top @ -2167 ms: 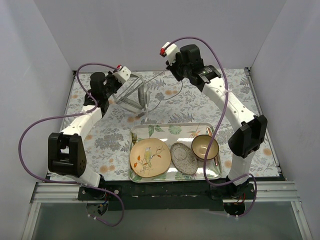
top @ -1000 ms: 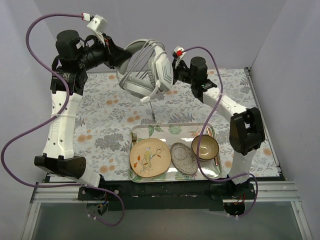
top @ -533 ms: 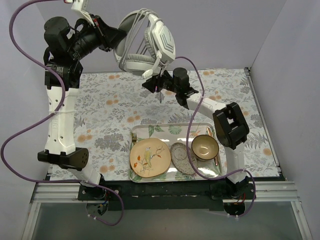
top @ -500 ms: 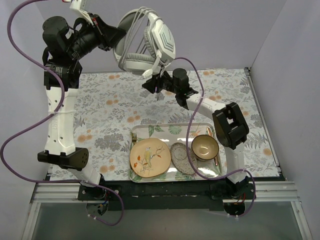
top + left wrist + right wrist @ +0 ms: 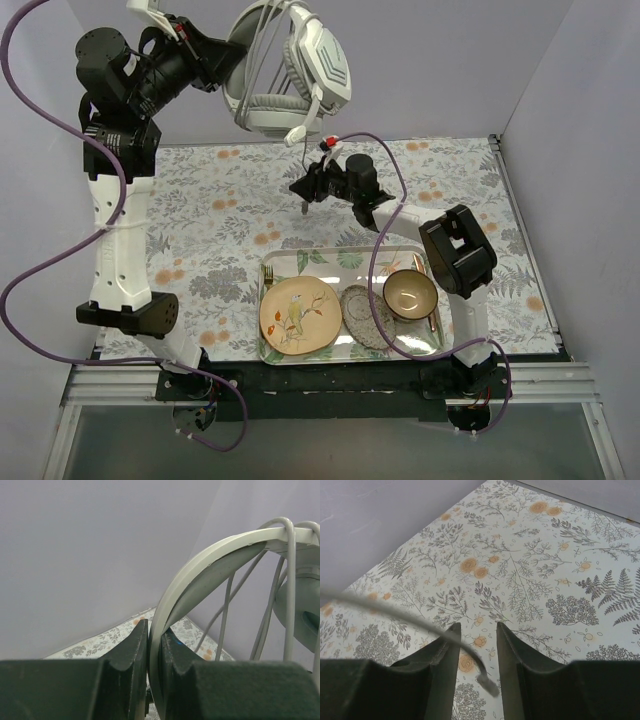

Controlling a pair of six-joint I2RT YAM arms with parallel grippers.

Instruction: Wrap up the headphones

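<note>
Up by the back wall [image 5: 440, 60], my left gripper [image 5: 154, 641] pinched the headphones [image 5: 300, 70] by the headband [image 5: 200, 575], high over the table w/ open air below. Lt grey set, arched band, cups hanging, thin cable [image 5: 415, 620] run over the band in strands. My right gripper [image 5: 477, 627] hung lower over bare floral mat [image 5: 210, 220], jaws part-spread, cable tip between them; contact unclear. Tray [image 5: 340, 251] w/ plate [image 5: 297, 313], speckled dish [image 5: 367, 317] & bowl [image 5: 410, 293] sat near the front edge, well apart from both grippers.
</note>
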